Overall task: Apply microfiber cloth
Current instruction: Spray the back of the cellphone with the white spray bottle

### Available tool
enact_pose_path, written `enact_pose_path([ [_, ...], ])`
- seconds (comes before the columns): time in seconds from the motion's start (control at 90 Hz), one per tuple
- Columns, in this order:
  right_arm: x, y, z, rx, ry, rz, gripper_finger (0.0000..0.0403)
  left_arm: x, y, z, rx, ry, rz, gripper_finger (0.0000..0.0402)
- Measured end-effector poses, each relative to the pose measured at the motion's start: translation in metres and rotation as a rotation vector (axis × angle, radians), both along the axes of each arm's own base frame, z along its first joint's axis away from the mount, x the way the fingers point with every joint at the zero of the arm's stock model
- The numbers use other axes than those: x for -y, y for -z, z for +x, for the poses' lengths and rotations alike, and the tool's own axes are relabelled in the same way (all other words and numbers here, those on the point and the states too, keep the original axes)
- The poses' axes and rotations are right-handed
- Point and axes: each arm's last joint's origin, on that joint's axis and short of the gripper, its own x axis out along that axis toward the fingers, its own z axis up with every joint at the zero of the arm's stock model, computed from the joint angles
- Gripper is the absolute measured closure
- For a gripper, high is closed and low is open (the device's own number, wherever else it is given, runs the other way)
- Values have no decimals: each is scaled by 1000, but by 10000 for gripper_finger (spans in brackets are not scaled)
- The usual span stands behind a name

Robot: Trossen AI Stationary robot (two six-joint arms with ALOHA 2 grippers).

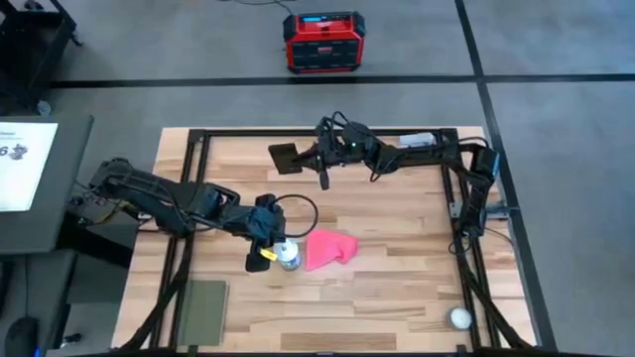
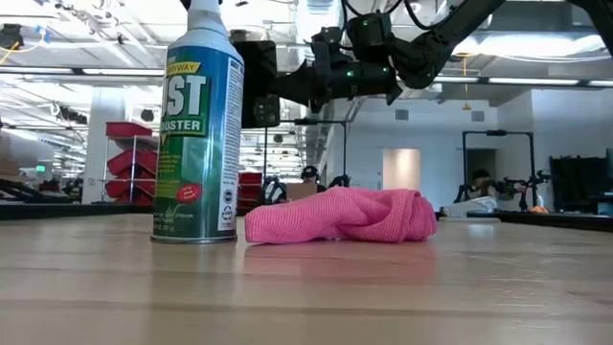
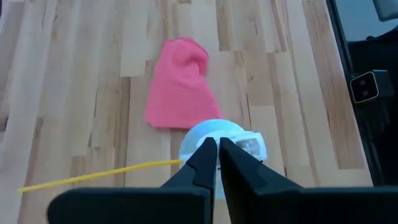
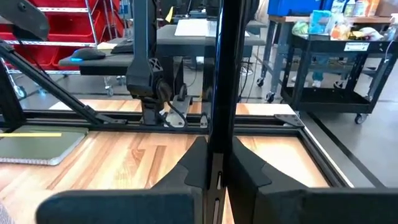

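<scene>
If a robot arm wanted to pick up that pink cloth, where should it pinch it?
Probably the raised, bunched hump of the microfiber cloth, the end away from the spray can. Come straight down from above: the folds stand up there for the fingers to close on, while the can end lies thin and flat.

**Clearance around the cloth**

We see the microfiber cloth point(image 1: 328, 249) crumpled mid-tabletop point(image 1: 397, 297), open wood on its far, near and right sides. The left side is blocked: the duster can point(image 1: 288, 257) stands just beside it, with the left gripper point(image 1: 270, 241) above the can, fingers point(image 3: 205, 163) together. The right gripper point(image 1: 323, 180) hangs well behind. The green pad point(image 1: 205, 308) and white ball point(image 1: 459, 317) sit at the near corners, clear.
</scene>
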Motion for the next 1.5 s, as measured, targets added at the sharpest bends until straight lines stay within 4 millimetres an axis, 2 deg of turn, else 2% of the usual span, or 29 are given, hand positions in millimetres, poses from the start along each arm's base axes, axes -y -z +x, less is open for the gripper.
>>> enact_pose_path([
  [0.211, -3, 6, -2, -15, -4, 2, 385, -4, -1, 1, -3, 8, 22, 402],
  [0.489, -8, 9, -1, -19, -16, 0, 385, -7, -23, -1, 44, 8, 50, 402],
  [0.978, -7, 9, -1, -21, -15, 2, 385, -8, -16, -4, -37, -44, 14, 402],
  [1.144, -7, 9, -1, -22, -15, 2, 385, -8, -8, 2, -85, -36, 15, 402],
  [1.5, -7, 9, -2, -22, -12, 2, 385, -8, -6, 5, -96, -30, 13, 402],
])
